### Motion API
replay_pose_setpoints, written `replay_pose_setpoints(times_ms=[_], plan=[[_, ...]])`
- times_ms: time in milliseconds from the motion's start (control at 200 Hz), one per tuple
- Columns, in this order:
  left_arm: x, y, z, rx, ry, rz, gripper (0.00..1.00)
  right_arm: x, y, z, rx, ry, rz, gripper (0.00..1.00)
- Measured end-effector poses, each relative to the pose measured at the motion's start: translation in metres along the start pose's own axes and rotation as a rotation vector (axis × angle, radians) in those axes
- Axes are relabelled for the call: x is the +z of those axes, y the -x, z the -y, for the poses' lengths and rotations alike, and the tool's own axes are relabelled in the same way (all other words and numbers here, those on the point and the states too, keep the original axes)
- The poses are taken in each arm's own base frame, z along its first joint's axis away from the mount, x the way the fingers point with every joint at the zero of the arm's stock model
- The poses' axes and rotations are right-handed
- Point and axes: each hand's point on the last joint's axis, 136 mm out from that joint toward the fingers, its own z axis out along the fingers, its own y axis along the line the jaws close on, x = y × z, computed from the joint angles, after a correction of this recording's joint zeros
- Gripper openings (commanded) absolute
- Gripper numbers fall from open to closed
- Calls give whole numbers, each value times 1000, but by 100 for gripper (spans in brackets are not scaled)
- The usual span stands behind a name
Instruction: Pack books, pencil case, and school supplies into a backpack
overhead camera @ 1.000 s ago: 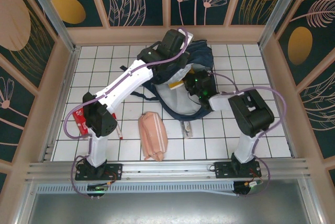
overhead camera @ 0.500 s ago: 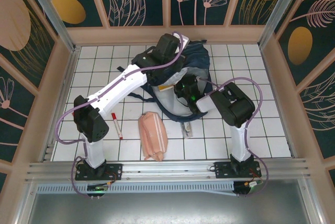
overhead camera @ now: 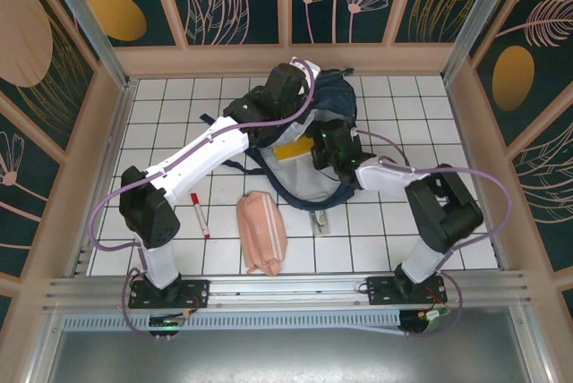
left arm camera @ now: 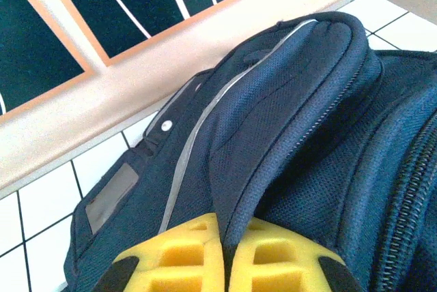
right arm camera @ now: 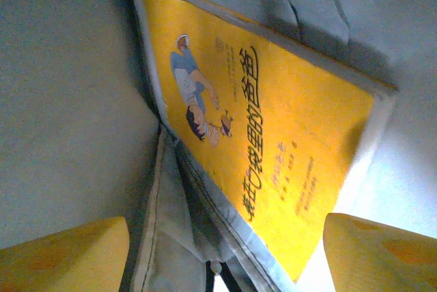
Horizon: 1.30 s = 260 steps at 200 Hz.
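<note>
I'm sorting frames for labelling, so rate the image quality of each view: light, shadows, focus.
Top view: even light, sharp throughout, only soft shadows on the table. Left wrist view: backpack fabric crisp, its own jaws at the bottom edge blurred, tiles top right washed out. Right wrist view: dim and bluish, book slightly soft, jaws blurred in the bottom corners.

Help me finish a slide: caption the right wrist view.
Right claw open over the thin yellow paperback book lying inside the pale-lined navy-blue fabric backpack.
</note>
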Motion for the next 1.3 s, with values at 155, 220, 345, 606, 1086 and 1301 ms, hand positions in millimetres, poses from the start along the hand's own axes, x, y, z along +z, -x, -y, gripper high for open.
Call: replay_pose_setpoints(times_ms=[155, 220, 345, 606, 1086, 1301], plan=[[3, -3, 3, 6, -9, -6, 0, -40, 9, 10, -51, -42, 10, 75], [5, -4, 6, 11, -23, -10, 0, -61, 15, 11, -95, -48, 24, 75], [9, -14, 13, 14, -59, -23, 0, -107, 44, 0, -211, -33, 91, 75], [18, -44, 36, 24, -174, -87, 2, -166, 86, 19, -524, -207, 188, 75], [-16, -60, 54, -62, -335, -144, 37, -177, 55, 39, -878, -292, -85, 70], [-72, -55, 15, -207, -269, -113, 70, -167, 27, 34, -975, -246, -222, 69]])
